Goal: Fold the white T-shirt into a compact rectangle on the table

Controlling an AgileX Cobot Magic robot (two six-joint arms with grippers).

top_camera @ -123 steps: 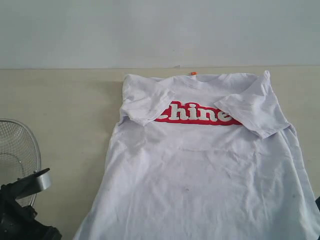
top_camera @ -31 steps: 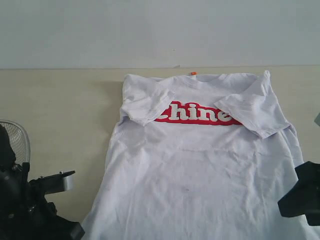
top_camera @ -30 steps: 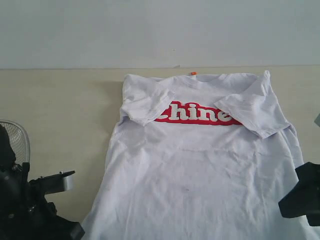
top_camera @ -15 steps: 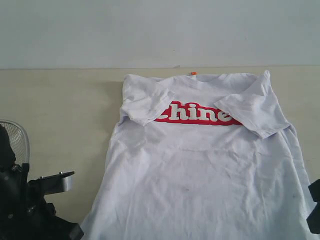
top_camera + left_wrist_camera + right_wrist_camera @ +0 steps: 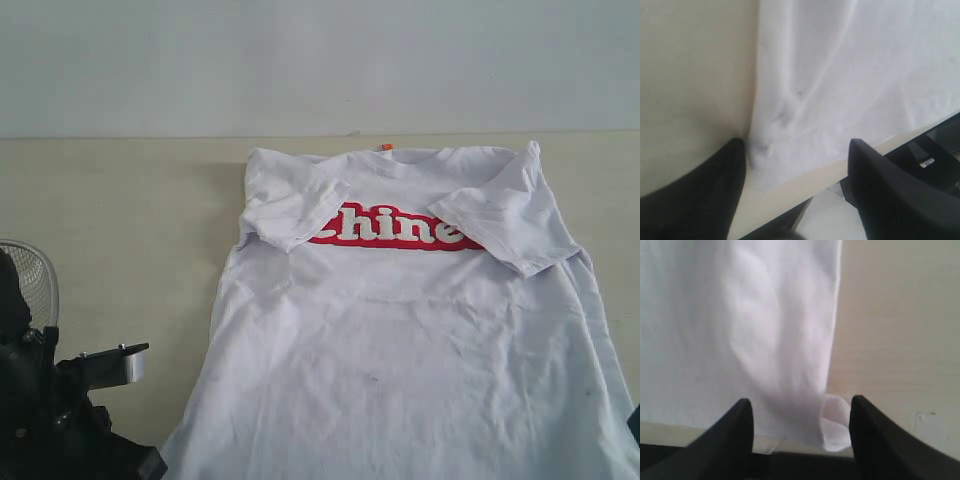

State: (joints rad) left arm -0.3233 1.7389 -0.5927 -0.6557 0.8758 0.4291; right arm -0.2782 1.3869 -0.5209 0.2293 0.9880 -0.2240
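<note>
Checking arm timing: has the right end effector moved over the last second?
Yes. The right end effector slid down and right past the shirt, nearly leaving the exterior view.

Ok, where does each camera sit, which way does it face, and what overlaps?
Exterior: raised, near side of the pale beige table, facing the wall and the white short-sleeved cotton T-shirt; black left arm lower-left.
Left wrist: behind the open left gripper, looking down at one hem corner.
Right wrist: behind the open right gripper, at the other hem corner.
Shared: shirt and table.
</note>
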